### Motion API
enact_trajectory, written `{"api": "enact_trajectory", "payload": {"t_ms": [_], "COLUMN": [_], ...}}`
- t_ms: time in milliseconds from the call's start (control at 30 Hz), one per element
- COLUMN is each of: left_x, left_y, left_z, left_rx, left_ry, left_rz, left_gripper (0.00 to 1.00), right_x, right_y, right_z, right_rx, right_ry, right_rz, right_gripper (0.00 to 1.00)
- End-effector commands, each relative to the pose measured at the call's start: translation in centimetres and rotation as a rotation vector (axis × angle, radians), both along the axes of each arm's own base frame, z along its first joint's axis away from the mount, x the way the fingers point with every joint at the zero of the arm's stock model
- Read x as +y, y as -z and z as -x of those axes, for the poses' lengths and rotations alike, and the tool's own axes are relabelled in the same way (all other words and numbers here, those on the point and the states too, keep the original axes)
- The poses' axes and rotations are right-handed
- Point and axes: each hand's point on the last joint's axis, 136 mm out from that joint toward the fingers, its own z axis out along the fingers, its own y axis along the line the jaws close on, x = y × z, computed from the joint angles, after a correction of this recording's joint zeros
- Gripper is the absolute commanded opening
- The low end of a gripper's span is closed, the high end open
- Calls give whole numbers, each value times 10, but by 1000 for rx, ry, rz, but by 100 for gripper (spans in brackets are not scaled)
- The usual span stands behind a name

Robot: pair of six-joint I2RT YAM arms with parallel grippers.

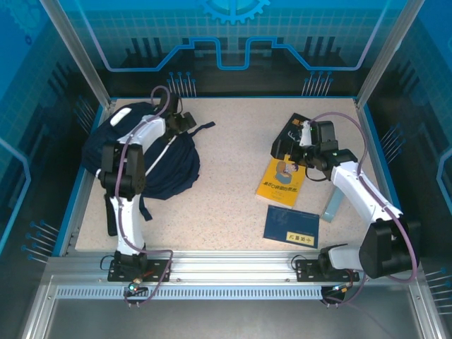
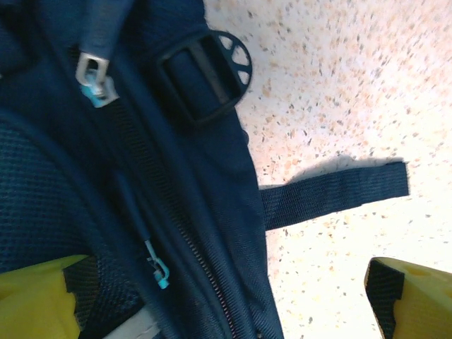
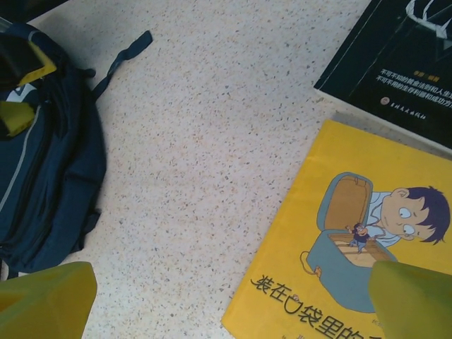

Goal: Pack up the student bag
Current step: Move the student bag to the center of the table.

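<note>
Two grippers, both released and holding nothing: my left gripper point(image 2: 219, 286) hangs with its jaws spread wide at the edge of the student bag point(image 1: 176, 166), one finger above the fabric and the other above bare table point(image 1: 226, 191). My right gripper point(image 3: 226, 282) hangs equally wide, one finger over the yellow book point(image 3: 353, 233) and the other over the table. The bag lies slumped on the far-left part of the table, well apart from the yellow book on the right.

Handling, as I judge it: soft, limp fabric with no stiff wall, so it will sag and fold when lifted, and its mouth will not hold open unaided. Pinching a loose panel yields only a fold of cloth. Better holds:
- the small zip pull point(image 2: 157, 268) beside the zip track
- the upper pull point(image 2: 95, 78)
- the webbing strap point(image 2: 332, 194) lying out on the table

The plastic buckle point(image 2: 205, 78) is hard and probably slippery. Whether the main zip is shut I cannot tell
</note>
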Motion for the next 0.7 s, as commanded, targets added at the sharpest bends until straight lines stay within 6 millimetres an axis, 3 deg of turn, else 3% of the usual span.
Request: {"api": "enact_trajectory", "payload": {"t_ms": [0, 233, 400, 467, 533, 667], "left_x": [-35, -119, -204, -227, -238, -238], "left_y": [20, 42, 38, 35, 28, -15], "left_z": [11, 44, 96, 121, 140, 159], "left_rx": [99, 166, 185, 190, 191, 124], "left_ry": [131, 352, 595, 667, 707, 707], "left_rz": [-32, 44, 78, 74, 81, 129], "left_gripper": [99, 98, 97, 96, 96, 96], "right_x": [6, -4, -15, -20, -22, -24], "right_y": [13, 26, 36, 41, 44, 51], "right_z": [8, 12, 16, 19, 23, 28], "right_rx": [61, 114, 160, 180, 195, 218], "right_ry": [-2, 72, 149, 176, 190, 194], "right_rz": [-7, 16, 48, 57, 64, 68], "right_gripper": [100, 100, 100, 100, 100, 100]}}
